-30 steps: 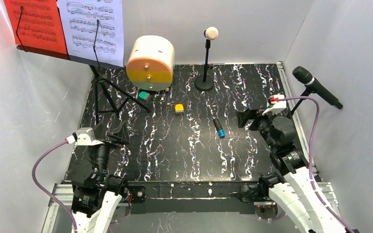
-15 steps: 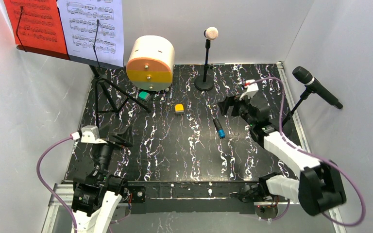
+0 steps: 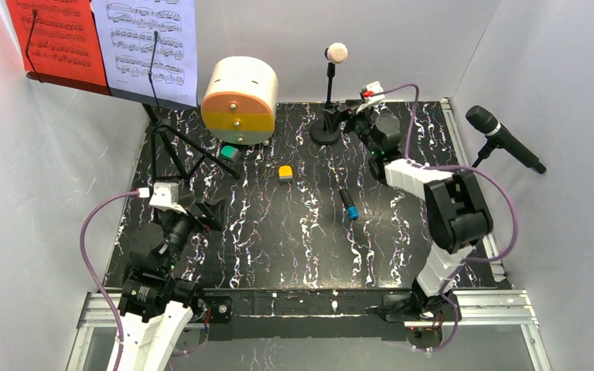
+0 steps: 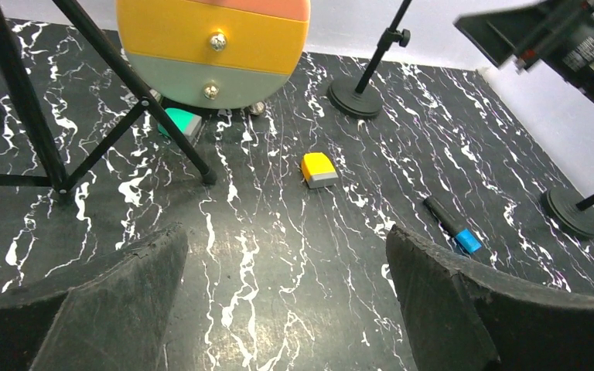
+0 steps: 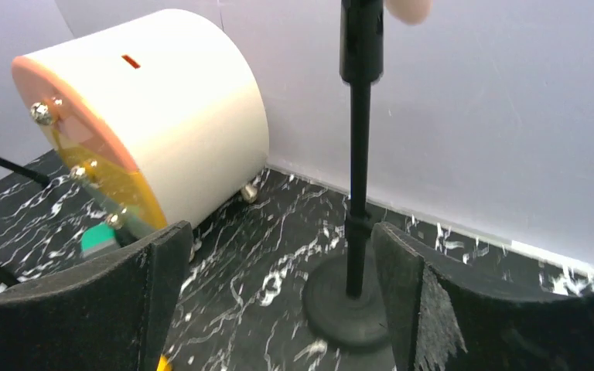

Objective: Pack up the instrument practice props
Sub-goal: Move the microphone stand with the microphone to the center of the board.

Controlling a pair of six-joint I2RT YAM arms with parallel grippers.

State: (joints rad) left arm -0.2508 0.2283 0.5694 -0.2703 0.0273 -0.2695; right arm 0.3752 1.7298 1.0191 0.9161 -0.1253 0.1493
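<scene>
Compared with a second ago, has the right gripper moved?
Yes. The right gripper has swung away from the table's right edge, going left and toward the back wall, and now sits open close to the cream microphone's round base.

Bright even light, soft shadows, sharp

The white arms point(image 3: 411, 173) have black joints and purple cables point(image 3: 85, 229).
</scene>
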